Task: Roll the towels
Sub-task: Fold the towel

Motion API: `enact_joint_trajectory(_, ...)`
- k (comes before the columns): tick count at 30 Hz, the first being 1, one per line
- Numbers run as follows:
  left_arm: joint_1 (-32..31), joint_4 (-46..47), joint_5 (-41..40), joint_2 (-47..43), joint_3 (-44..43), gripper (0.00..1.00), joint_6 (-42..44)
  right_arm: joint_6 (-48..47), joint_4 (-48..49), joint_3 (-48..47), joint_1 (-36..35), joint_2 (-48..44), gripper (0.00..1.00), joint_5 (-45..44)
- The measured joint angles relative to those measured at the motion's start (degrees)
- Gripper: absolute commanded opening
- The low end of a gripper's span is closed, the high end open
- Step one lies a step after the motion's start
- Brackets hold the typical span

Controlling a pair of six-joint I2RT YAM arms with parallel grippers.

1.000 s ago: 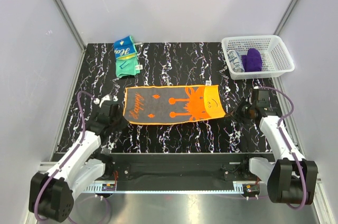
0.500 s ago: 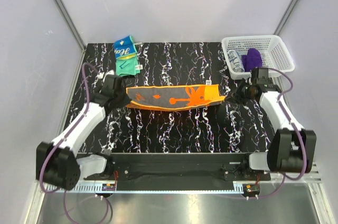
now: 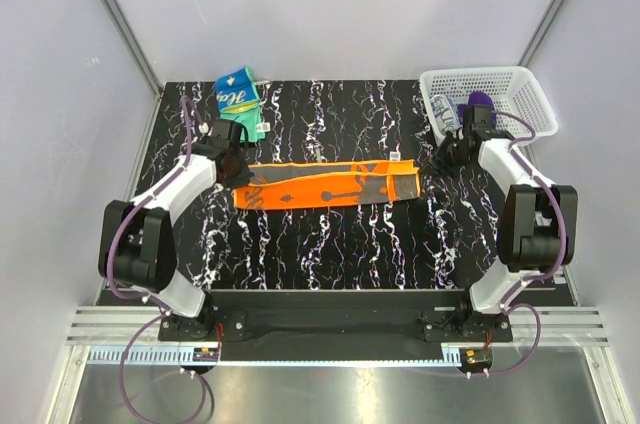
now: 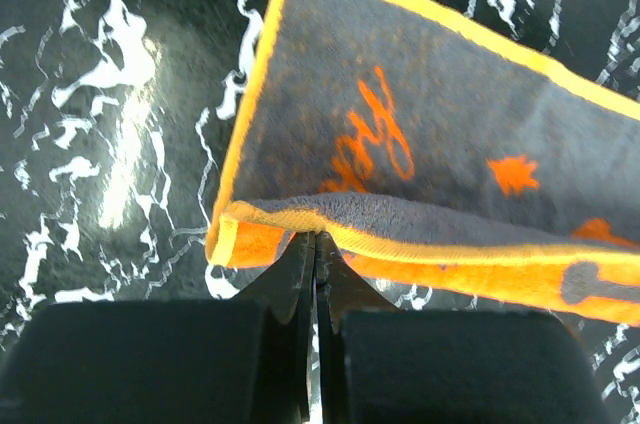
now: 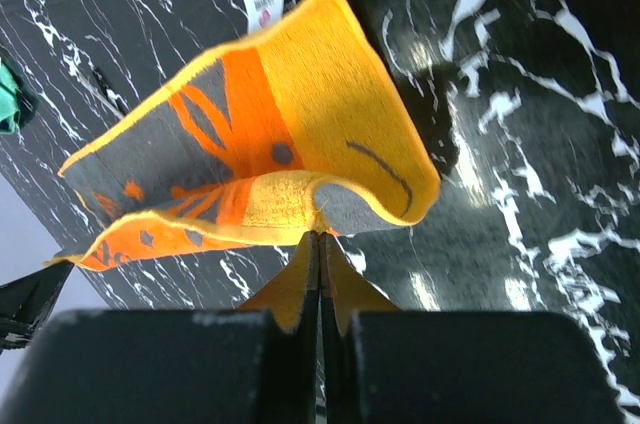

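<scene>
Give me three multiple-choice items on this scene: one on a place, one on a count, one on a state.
1. Where on the table is the teal towel?
A. near edge
B. centre
C. far left

2. How many towels are outside the white basket?
A. one
B. two
C. four

3. The orange towel is:
A. folded lengthwise, both ends pinched
B. rolled tight
C. spread flat, untouched

Key:
1 C, it sits by the far left corner.
2 B, only the teal and the orange one.
3 A, the left gripper and right gripper are each shut on an end of the doubled cloth.
</scene>
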State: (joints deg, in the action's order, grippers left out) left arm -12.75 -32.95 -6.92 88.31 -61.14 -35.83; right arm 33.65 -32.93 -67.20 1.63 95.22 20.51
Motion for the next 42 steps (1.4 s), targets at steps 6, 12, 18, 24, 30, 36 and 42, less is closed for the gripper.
enact_joint_trajectory(6,1.2,-0.4,0.1,5.2,-3.8,0.00,1.8,0.0,0.5,-3.8,-0.9,4.9,0.00,-0.3)
enact_joint_trajectory(12,1.5,-0.7,0.2,11.6,-9.5,0.00,3.6,0.0,0.8,-4.8,-0.9,7.7,0.00,-0.7)
enact_joint_trajectory(18,1.9,-0.9,0.4,15.1,-11.7,0.00,4.3,0.1,0.7,-6.1,-0.9,10.3,0.00,-1.6)
enact_joint_trajectory(24,2.7,-1.2,0.7,17.7,-14.1,0.01,4.9,0.1,0.5,-9.7,-0.9,12.3,0.00,-2.0)
enact_joint_trajectory(30,2.8,-1.2,1.0,20.8,-16.5,0.22,6.1,0.7,0.2,-12.3,-0.9,14.8,0.00,-3.0)
enact_joint_trajectory(36,3.2,-1.3,1.5,23.5,-19.4,0.75,7.1,1.0,-0.2,-13.0,-0.9,16.5,0.49,-4.5)
enact_joint_trajectory(42,4.0,-1.7,1.1,22.8,-21.6,0.78,7.1,0.0,-1.0,-13.7,-0.9,16.3,0.66,-5.9)
